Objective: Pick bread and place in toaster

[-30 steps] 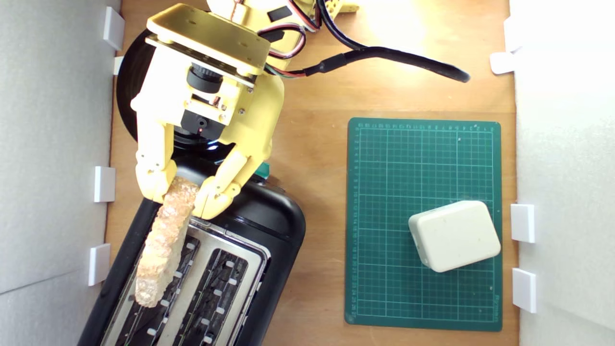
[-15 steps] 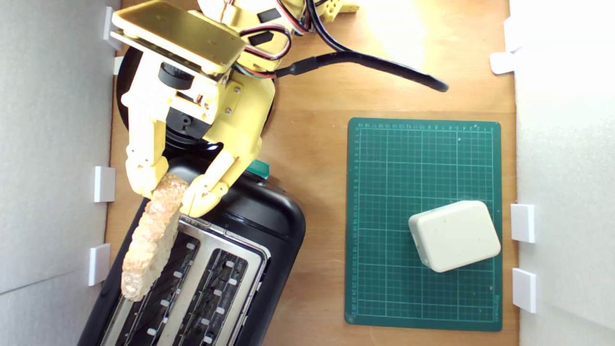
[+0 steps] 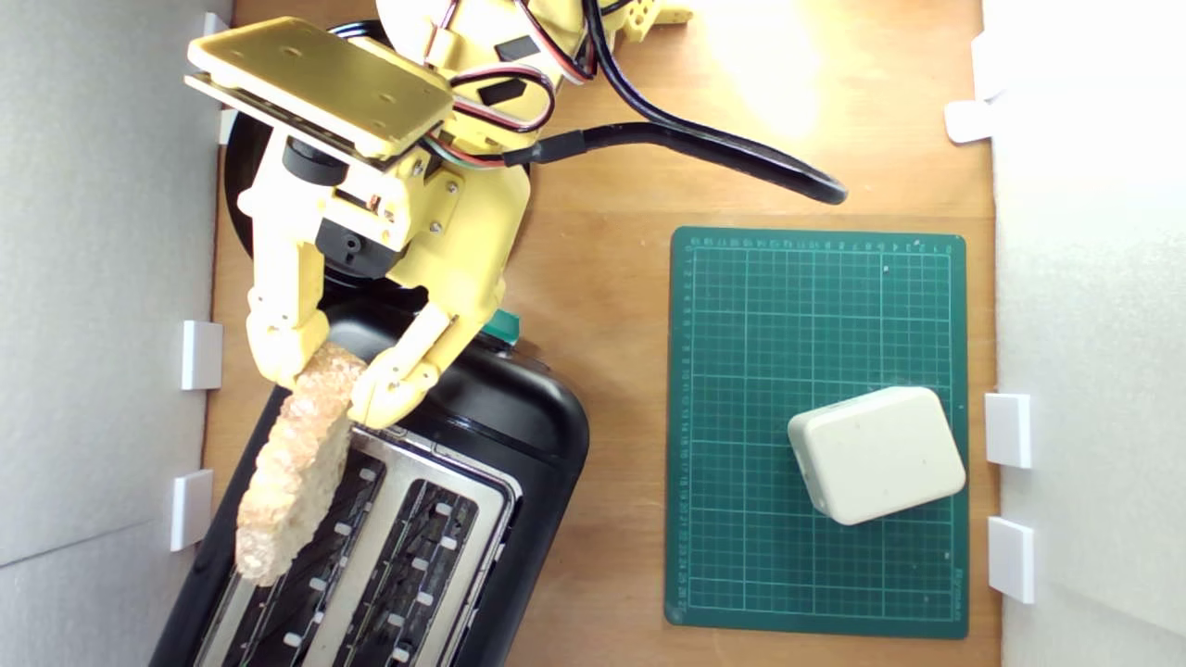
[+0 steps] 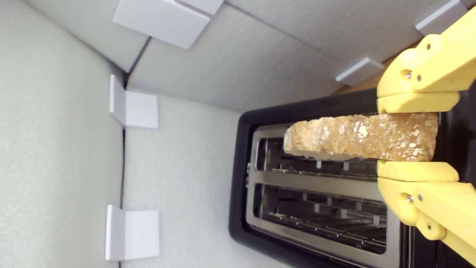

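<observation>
Right now the yellow plastic gripper (image 3: 326, 382) is clamped on one end of the rustic tan bread slice (image 3: 292, 468), edge-down so it can slide in, jutting ahead over the glossy black toaster's (image 3: 519, 435) nearer slot

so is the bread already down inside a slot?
No. In the wrist view the bread is held edge-up between the claw fingers, above the toaster slot, with its whole length visible.
</observation>
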